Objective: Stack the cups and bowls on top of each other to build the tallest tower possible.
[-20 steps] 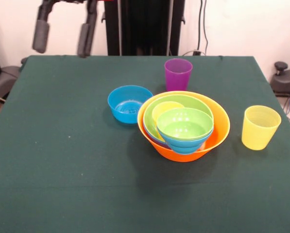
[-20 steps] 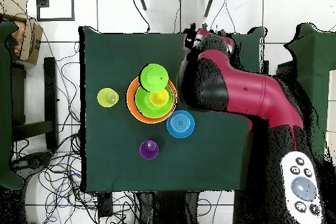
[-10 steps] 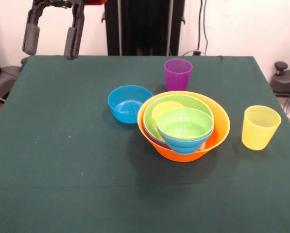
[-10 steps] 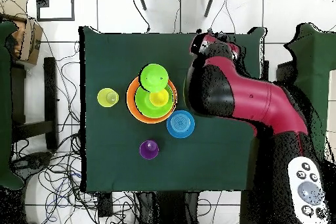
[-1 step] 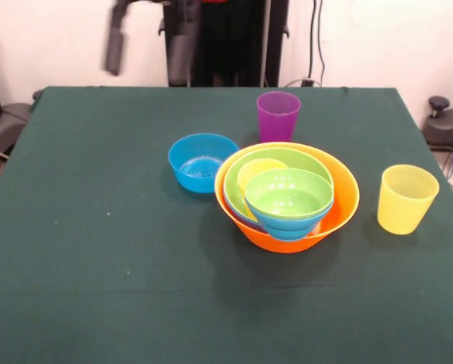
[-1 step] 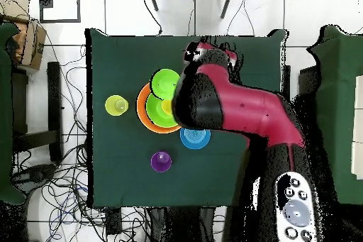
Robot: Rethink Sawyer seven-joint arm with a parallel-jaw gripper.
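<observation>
Gripper (image 5: 149, 45) raised at upper left, its two fingers spread apart and empty; tower (image 5: 287, 196) at centre.

In the front view, left to right: a small blue bowl (image 5: 202, 162) just beside the orange bowl (image 5: 340, 205), which holds a green bowl (image 5: 281, 159), a yellow cup (image 5: 256, 170) and a small green bowl (image 5: 288, 192) sitting in a blue one; a purple cup (image 5: 278, 115) just behind; a pale yellow cup (image 5: 406, 199) apart at right, all on the green table (image 5: 89, 258).
</observation>
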